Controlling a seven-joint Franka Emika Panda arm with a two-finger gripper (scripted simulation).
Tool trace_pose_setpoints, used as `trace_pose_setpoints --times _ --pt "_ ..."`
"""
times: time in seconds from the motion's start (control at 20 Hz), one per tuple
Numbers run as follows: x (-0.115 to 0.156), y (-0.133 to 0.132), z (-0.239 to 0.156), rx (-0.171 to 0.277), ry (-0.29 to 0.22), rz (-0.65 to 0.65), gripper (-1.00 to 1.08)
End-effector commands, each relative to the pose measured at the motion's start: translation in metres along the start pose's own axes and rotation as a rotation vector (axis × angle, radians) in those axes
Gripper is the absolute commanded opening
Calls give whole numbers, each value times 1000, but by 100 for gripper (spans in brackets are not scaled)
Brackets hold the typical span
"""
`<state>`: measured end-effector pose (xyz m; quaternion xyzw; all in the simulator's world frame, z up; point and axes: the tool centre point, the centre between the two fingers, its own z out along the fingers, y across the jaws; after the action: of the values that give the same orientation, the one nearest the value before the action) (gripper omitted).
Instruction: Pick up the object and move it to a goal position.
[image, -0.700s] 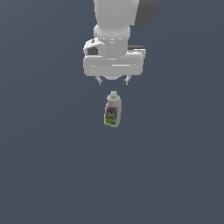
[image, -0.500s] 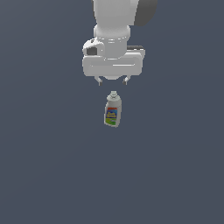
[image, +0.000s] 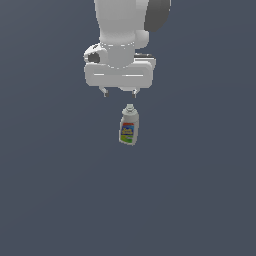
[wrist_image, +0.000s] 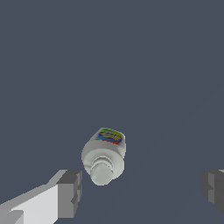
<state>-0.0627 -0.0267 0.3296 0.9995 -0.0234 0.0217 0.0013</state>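
The object is a small white-grey bottle (image: 129, 126) with a narrow capped neck and a red, blue, yellow and green label. It stands upright on the dark grey floor with its cap up. My gripper (image: 119, 93) hangs open just above and behind the cap, not touching the bottle. In the wrist view the bottle (wrist_image: 104, 155) shows cap-first between the two spread grey fingertips (wrist_image: 69, 193), closer to one of them. The gripper (wrist_image: 142, 190) holds nothing.
A plain dark grey floor (image: 200, 190) surrounds the bottle. The white arm body (image: 122, 35) stands over the gripper in the exterior view.
The gripper has turned about its vertical axis and shifted slightly toward the exterior view's left. The bottle has not moved.
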Motion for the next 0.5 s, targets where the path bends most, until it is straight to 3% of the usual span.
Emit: trace_pose_setpoints --times 0.0,0.45 --pt "0 -1 0 0 0 -3 100" --pt "-2 -2 3 0 -2 -73 100"
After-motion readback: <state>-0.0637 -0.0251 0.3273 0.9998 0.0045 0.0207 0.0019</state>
